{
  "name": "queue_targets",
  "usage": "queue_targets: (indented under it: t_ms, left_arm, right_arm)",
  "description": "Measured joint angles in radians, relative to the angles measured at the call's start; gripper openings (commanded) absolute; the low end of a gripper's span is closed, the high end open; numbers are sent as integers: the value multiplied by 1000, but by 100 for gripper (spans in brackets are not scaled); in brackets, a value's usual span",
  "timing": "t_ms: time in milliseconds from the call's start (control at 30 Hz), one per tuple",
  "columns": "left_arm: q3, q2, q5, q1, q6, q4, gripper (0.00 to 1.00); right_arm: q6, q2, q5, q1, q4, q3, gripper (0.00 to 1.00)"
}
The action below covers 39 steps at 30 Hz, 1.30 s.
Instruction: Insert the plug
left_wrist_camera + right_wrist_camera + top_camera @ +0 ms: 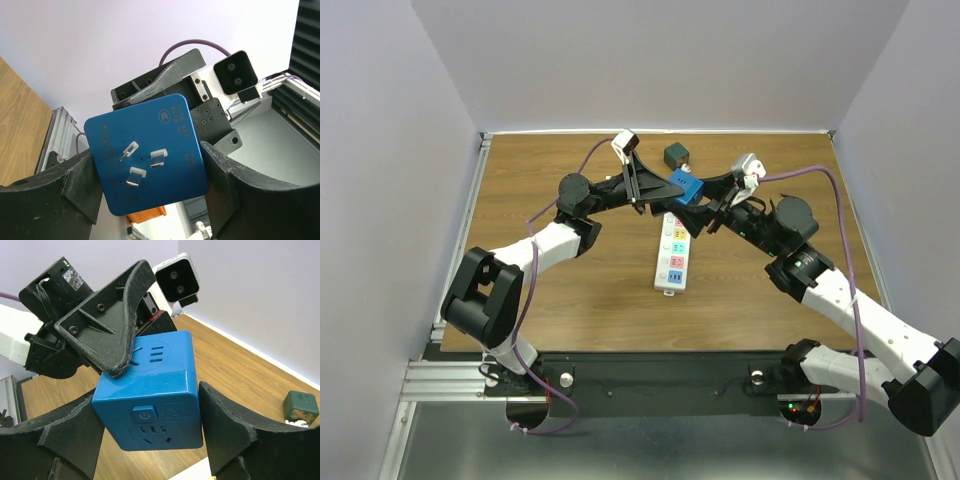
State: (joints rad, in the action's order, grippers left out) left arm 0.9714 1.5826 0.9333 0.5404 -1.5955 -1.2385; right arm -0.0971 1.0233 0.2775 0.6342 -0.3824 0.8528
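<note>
Bright, diffuse light fills all three views, leaving only soft shadows on the tabletop (590, 300). Wrist views are sharp up close, softer behind.

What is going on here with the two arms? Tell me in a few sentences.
Both arms hold one blue cube in the air, near the far end of the strip on the table. The left gripper clamps its sides, with the prongs facing that wrist camera. The right gripper appears shut on it too, so it looks like a handover. Nothing is plugged in yet. A green cube lies farther back.
</note>
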Motion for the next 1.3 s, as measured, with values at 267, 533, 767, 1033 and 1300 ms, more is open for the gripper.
queue_targets:
  t_ms: [267, 533, 767, 1033, 1300]
  left_arm:
    - [0, -17, -11, 3, 184, 72, 97]
    - [60, -47, -65, 17, 567, 382, 99]
    - [92, -97, -224, 11, 822, 645, 99]
    - [93, -98, -748, 92, 1023, 1041, 99]
    - [93, 3, -1027, 260, 1057, 1201, 99]
  right_arm:
    - [57, -3, -13, 0, 2, -19, 0]
    - [64, -36, -116, 0, 128, -24, 0]
    - [78, -83, -209, -5, 255, -26, 0]
    - [78, -113, -393, -5, 281, -28, 0]
    - [66, -113, -475, -5, 305, -34, 0]
